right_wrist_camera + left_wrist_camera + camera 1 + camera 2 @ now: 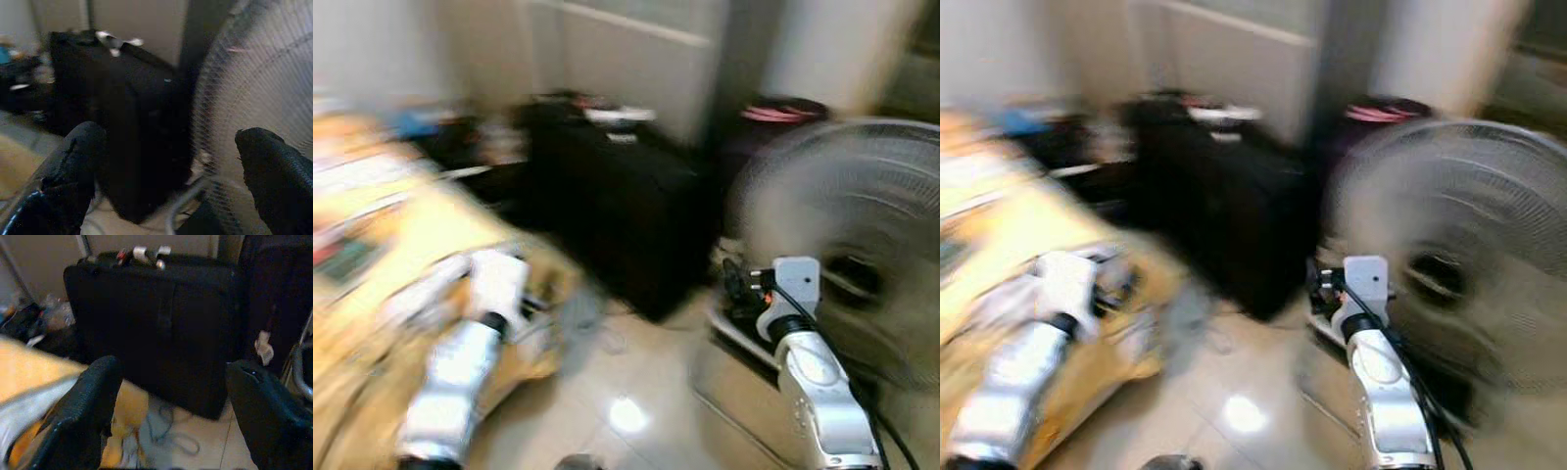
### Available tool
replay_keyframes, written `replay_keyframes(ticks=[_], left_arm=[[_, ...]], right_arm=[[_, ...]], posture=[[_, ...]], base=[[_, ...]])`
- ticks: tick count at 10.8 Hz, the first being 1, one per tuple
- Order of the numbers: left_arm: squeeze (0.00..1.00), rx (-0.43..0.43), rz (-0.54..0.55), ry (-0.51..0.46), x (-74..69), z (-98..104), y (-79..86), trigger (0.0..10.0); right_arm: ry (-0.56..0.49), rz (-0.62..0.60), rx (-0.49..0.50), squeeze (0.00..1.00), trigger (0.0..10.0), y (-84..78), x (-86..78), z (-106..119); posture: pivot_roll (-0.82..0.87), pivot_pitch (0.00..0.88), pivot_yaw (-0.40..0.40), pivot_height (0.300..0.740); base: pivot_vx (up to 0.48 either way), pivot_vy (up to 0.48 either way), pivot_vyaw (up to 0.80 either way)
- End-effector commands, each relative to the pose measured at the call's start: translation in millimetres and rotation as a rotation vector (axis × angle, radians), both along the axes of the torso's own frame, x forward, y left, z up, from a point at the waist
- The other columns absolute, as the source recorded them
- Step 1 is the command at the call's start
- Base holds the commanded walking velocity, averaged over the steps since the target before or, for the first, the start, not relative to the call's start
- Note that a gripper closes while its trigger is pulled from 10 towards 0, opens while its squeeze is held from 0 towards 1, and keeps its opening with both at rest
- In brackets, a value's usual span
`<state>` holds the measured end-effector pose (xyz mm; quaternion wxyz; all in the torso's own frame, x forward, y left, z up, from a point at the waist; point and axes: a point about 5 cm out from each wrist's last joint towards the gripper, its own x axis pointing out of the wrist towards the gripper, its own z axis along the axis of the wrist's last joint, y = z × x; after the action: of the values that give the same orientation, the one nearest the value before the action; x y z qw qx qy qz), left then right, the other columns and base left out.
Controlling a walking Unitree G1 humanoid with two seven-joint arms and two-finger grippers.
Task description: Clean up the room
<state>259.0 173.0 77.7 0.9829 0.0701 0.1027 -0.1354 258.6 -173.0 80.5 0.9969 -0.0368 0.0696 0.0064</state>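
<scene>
The head views are blurred by motion. A black suitcase (617,215) stands on the pale tiled floor ahead, with a handle and small light items on its top (146,253). My left gripper (171,431) is open and holds nothing; it hangs over the edge of a yellow cover (421,245), facing the suitcase. My right gripper (176,196) is also open and holds nothing, between the suitcase and a large fan (862,235). A thin cable (168,428) lies looped on the floor in front of the suitcase.
The grey-grilled fan stands close on my right, its base (744,333) near my right arm. Dark clutter (460,142) lies at the back left by the wall. A second dark bag (773,117) stands behind the fan. Bare floor (626,411) lies between my arms.
</scene>
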Motion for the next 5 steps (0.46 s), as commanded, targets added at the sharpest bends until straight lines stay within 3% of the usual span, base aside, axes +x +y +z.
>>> replay_keyframes(ticks=[1, 3, 5], left_arm=[[0.0, 0.01, -0.001, -0.005, 0.3, 4.1, 0.0, 10.0], [0.0, 0.026, 0.059, -0.013, 3.7, 6.2, 10.7, 10.0], [0.0, 0.014, 0.094, -0.037, 8.8, 17.3, 13.6, 10.0]], right_arm=[[0.008, 0.006, -0.017, 1.0, 10.0, 0.3, 2.4, -1.0], [0.009, -0.007, 0.012, 1.0, 10.0, 10.9, 6.3, -1.7], [0.038, -0.064, 0.091, 1.0, 10.0, 12.9, 6.7, -5.7]], posture=[[0.0, 0.0, 0.013, 0.74], [0.02, 0.0, 0.006, 0.74], [0.04, 0.0, -0.008, 0.74]], base=[[0.0, 0.0, 0.8], [0.0, 0.0, 0.63], [0.0, 0.124, 0.0]])
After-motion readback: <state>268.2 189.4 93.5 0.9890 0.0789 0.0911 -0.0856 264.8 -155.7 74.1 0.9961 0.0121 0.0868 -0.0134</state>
